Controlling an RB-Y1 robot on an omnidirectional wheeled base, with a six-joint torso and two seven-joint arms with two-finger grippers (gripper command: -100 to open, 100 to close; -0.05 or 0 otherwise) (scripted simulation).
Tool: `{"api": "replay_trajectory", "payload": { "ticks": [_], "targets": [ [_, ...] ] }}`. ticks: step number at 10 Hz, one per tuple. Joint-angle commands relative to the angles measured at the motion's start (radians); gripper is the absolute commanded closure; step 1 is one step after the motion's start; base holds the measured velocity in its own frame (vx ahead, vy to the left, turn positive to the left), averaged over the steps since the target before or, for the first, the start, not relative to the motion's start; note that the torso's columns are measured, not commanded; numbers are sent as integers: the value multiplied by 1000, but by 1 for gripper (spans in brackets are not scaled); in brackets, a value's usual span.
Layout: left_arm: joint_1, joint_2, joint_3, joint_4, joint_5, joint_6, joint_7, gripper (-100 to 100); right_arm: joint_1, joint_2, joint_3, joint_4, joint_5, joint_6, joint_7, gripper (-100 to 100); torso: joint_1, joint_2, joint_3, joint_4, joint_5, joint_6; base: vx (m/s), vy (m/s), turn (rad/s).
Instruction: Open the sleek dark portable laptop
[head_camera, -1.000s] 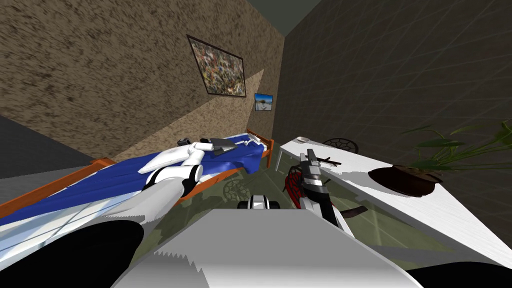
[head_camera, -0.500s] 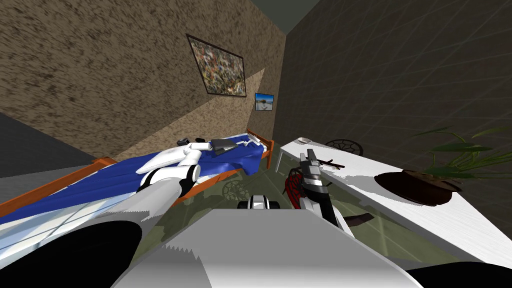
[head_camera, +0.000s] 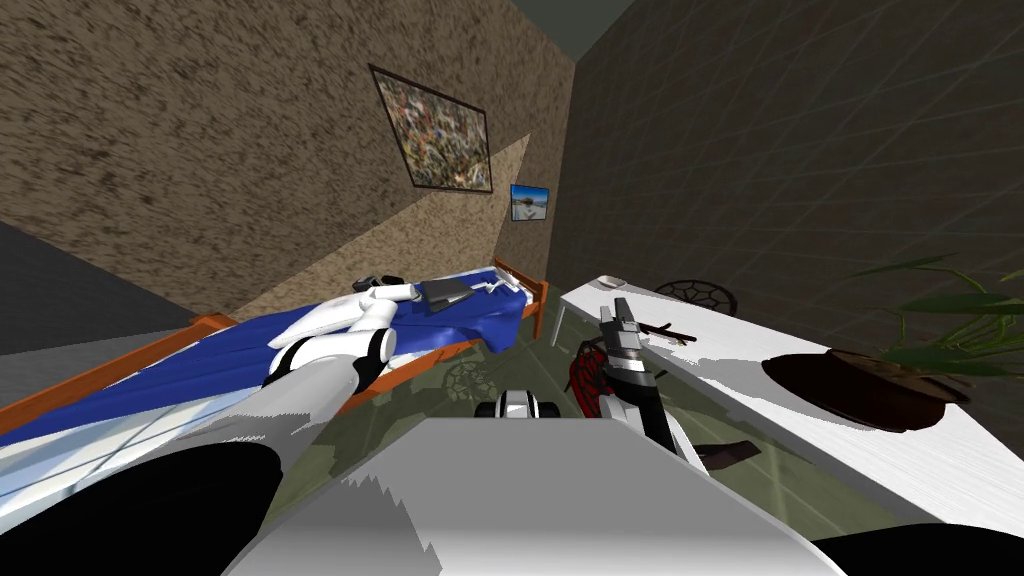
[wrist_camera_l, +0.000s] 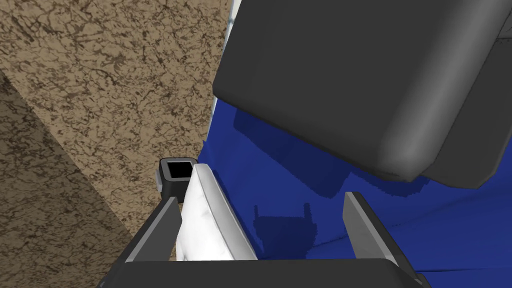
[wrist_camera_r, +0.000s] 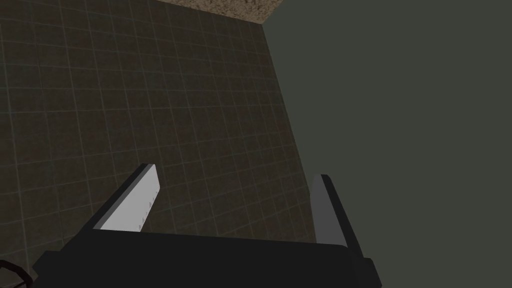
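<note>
The laptop is dark grey, lying on the blue bedsheet near the bed's far end. In the left wrist view the laptop looms just ahead of my left gripper, its lid raised from the base. That gripper is open, the pillow's edge showing between its fingers, and it hovers over the sheet a little short of the laptop's corner. In the head view my left gripper is just left of the laptop. My right gripper is raised beside the white table and stands open.
A white pillow lies against my left gripper's finger, with a small dark box beyond it by the wall. A long white table on the right carries a potted plant. A red and black chair stands by it.
The whole head view has swung a little, carrying the plant rightward. My left hand has edged slightly left, away from the laptop. The right arm keeps its pose.
</note>
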Motion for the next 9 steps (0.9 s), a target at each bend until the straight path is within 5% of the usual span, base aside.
{"api": "replay_trajectory", "payload": {
  "ticks": [1,3,4,7,9],
  "targets": [
    [3,31,24,13,80,2,-82,-100,0,0,0,0,0,0,0,0,-3,-2,-1,0,-1,-2,61,-98,92],
    [3,31,24,13,95,2,-124,-100,0,0,0,0,0,0,0,0,-3,-4,-3,-1,-1,1,35,-42,-22],
    [6,62,48,27,142,5,-164,-100,0,0,0,0,0,0,0,0,0,-2,-2,-1,0,0,64,-80,132],
    [6,62,48,27,185,5,-232,-100,0,0,0,0,0,0,0,0,-2,-2,-2,-1,-1,1,38,-53,24],
    [9,92,72,40,259,8,-298,-100,0,0,0,0,0,0,0,0,-2,-3,-2,-1,-1,-1,59,-77,106]
  ]
}}
